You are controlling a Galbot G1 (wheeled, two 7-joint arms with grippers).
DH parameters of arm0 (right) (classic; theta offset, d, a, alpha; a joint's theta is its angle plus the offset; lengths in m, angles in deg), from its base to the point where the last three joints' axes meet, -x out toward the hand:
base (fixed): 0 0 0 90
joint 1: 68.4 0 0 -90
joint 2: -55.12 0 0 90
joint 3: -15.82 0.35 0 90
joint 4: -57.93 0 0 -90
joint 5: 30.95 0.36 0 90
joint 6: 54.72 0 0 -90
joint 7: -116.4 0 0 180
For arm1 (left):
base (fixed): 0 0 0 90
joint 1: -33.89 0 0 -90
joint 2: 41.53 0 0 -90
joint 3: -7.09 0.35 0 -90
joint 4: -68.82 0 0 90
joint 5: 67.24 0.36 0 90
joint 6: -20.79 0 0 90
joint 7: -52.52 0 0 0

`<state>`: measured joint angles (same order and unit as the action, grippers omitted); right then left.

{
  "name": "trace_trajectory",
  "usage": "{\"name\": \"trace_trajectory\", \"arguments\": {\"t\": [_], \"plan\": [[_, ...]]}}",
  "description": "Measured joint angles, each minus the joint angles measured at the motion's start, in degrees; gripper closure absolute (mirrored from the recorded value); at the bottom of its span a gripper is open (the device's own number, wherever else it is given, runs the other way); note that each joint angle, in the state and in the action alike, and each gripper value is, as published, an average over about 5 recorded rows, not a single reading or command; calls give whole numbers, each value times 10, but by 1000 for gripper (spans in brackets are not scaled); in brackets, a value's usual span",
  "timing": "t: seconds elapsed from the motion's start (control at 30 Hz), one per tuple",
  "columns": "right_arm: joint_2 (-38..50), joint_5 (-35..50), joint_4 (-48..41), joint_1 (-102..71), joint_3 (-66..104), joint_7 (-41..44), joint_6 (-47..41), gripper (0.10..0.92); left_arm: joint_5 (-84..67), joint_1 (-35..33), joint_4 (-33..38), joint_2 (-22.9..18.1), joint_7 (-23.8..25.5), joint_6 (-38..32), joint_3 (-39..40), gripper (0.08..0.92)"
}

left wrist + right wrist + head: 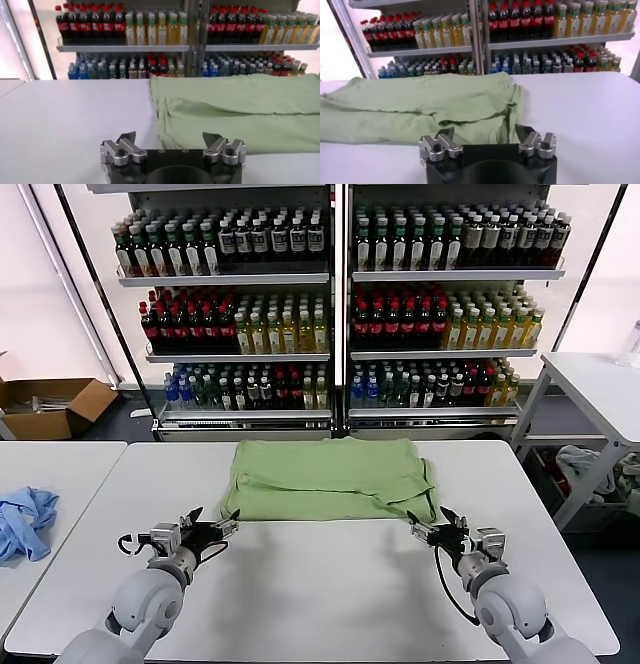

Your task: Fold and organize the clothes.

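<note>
Head view, shirt: the light green short-sleeved cotton shirt [330,478] lies folded flat at the far middle of the white worktop [320,584], its plain side up.
Head view, left pincer: the left pincer [214,527] hangs near the shirt's near-left corner, jaws spread, holding nothing.
Head view, right pincer: the right pincer [437,526] sits just beside the shirt's near-right corner, jaws apart, empty.
Head view, surroundings: a crumpled light blue garment [24,521] lies on the separate worktop at far left; bottle shelves [330,304] stand behind.
Left wrist view: the open left pincer [170,139] faces the shirt's [240,110] folded edge, apart from it.
Right wrist view: the right pincer [484,134] stands open, close before the shirt's [420,105] bunched corner.
</note>
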<state>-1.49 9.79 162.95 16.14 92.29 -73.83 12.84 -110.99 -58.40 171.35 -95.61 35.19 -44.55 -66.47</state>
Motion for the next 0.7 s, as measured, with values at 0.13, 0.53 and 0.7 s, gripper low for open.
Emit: {"name": "trace_trajectory", "arguments": {"t": [0.13,0.53,0.7], "plan": [[-7,-3,-8,2,-2,1,7,292,-4,7,-16,-6,4,-3,3,193],[-26,-15,-38,20,-10,5,8,467,-8,29,-56,-19,17,-5,13,437],[-28,-21,-49,26,-13,7,2,603,-8,34,-68,-22,22,-4,16,544]]}}
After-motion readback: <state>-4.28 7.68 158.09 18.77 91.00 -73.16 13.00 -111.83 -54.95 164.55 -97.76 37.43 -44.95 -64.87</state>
